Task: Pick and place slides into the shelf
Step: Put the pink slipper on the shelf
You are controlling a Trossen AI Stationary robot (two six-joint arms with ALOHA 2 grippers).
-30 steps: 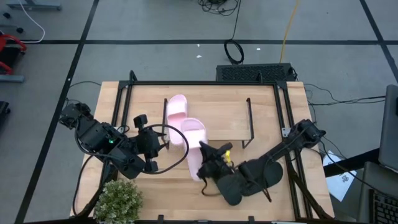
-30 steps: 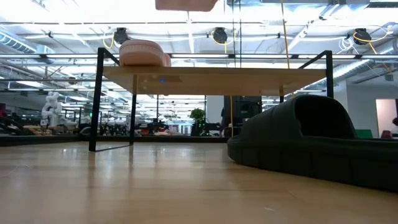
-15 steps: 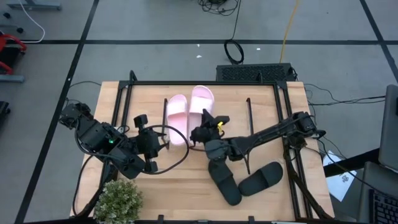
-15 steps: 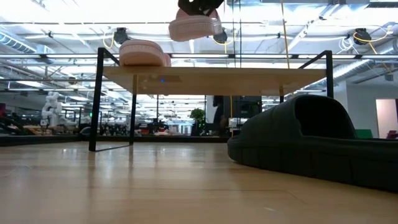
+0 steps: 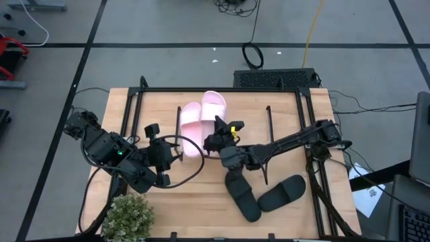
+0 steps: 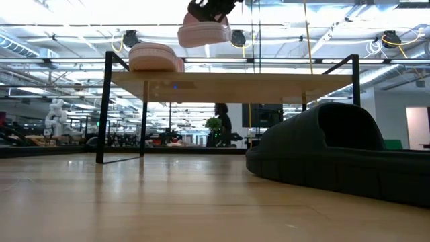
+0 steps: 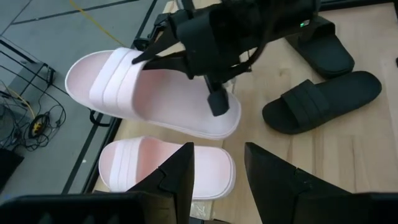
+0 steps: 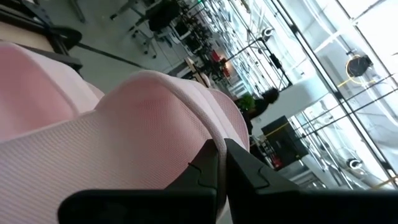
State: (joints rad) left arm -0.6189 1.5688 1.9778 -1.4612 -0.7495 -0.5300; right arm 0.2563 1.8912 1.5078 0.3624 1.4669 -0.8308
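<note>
One light pink slide [image 5: 190, 121] lies flat on the shelf's wooden board [image 5: 248, 119], near its left end. The second pink slide [image 5: 213, 106] hangs just right of it, above the board [image 6: 228, 84], with my right gripper [image 5: 218, 132] shut on it. Two black slides [image 5: 240, 196] [image 5: 282, 191] lie on their soles on the table in front of the shelf. My left gripper [image 7: 217, 180] waits left of the shelf, open, with nothing between its fingers. My right gripper pinches the pink slide's strap at its rear edge, one finger [image 7: 216, 102] under the strap; the other is on top of it. The fingers come level from the table's near side, along the slide. The slide [image 6: 203, 30] is lifted clear of the board, strap end far.
A potted plant [image 5: 127, 215] stands at the table's near left corner. A black cable loop [image 5: 191, 158] lies between my left arm and the shelf. The board's right half [image 5: 282, 124] is bare. Thin black shelf legs [image 6: 104, 107] stand at its ends.
My right gripper has carried the pink slide from the near middle of the table toward the far edge, over the shelf, and has turned it so that it lies beside the other pink slide. In the last half second it has shifted a little to the left.
</note>
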